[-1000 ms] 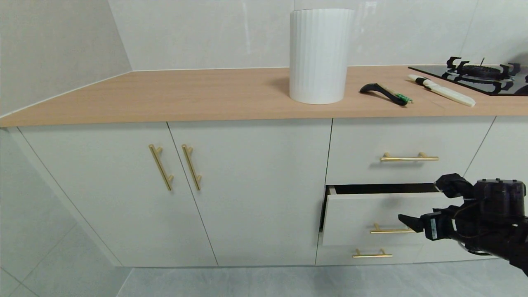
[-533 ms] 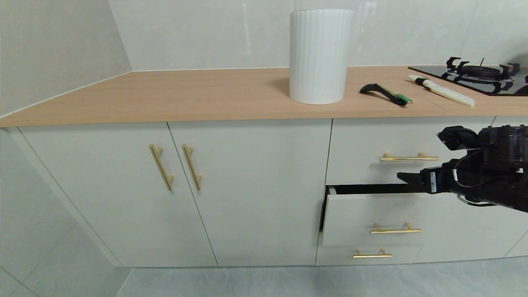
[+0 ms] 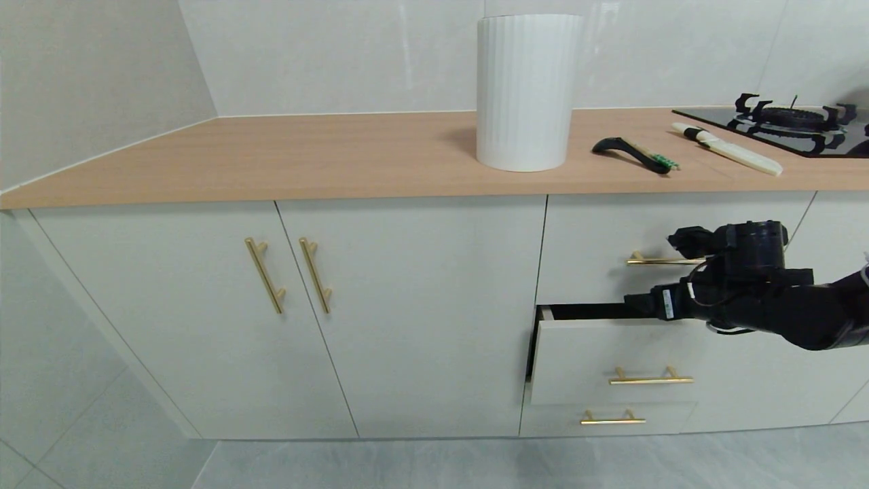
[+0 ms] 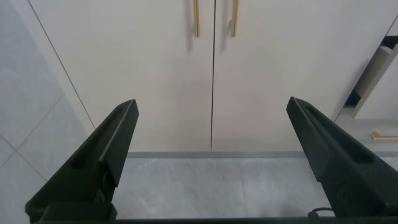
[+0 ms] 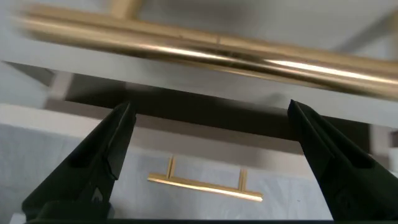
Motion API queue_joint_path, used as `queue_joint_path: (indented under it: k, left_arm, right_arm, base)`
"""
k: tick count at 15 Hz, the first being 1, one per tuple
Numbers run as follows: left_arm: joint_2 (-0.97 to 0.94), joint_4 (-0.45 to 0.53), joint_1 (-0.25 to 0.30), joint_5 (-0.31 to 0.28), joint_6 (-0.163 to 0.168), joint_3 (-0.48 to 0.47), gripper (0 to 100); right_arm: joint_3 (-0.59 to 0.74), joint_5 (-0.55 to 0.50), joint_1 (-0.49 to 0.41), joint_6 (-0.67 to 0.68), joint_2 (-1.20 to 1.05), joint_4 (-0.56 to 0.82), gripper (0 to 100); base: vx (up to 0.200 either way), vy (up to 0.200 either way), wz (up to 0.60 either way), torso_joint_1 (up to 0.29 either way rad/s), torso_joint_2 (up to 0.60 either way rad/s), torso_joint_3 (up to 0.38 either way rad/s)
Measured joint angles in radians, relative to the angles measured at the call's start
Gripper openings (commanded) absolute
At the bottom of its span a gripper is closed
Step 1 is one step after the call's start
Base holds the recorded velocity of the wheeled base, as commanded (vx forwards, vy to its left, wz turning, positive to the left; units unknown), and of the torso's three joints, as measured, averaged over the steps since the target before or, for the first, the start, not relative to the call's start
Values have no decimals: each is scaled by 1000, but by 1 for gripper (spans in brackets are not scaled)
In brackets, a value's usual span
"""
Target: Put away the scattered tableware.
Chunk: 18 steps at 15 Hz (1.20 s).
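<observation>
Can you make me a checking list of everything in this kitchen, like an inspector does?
Surface: wooden countertop, things lie toward its right end.
Job's things: black-handled tool and white knife lie on the counter, apart; middle drawer partly open.
Clutter: tall white ribbed container, upright on the counter.
Grippers: right gripper open, by the top drawer handle; left gripper open, facing the cabinet doors.
Cables: nothing seen on counter or floor.
Surroundings: gas hob, tiled walls, grey floor.

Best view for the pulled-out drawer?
Head view: the drawer shows nearly whole: front, handle, dark gap above. Right wrist view catches only part of the front, its handle and the gap. Left wrist view catches a sliver of its corner.
</observation>
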Motion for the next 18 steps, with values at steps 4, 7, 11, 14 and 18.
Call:
queue_joint_path:
  k: [4, 7, 11, 14, 18]
  left_arm:
    - [0, 0, 1, 0, 0, 0, 100]
    - [0, 0, 0, 0, 0, 0, 100]
    - [0, 0, 0, 0, 0, 0, 100]
    - [0, 0, 0, 0, 0, 0, 100]
    - [0, 0, 0, 0, 0, 0, 100]
  right_arm:
    - [-45, -48, 8, 0, 80, 3, 100]
    - [-72, -53, 12, 1, 117, 11, 100]
    - [-81, -50, 15, 2, 136, 13, 100]
    - [-78, -44, 15, -3, 116, 91, 100]
    - [-60, -40, 15, -7, 66, 170, 100]
  base:
    - [0, 0, 0, 0, 0, 0]
    - [0, 0, 0, 0, 0, 0]
    - [0, 0, 0, 0, 0, 0]
    - [0, 0, 0, 0, 0, 0]
    - [0, 0, 0, 0, 0, 0]
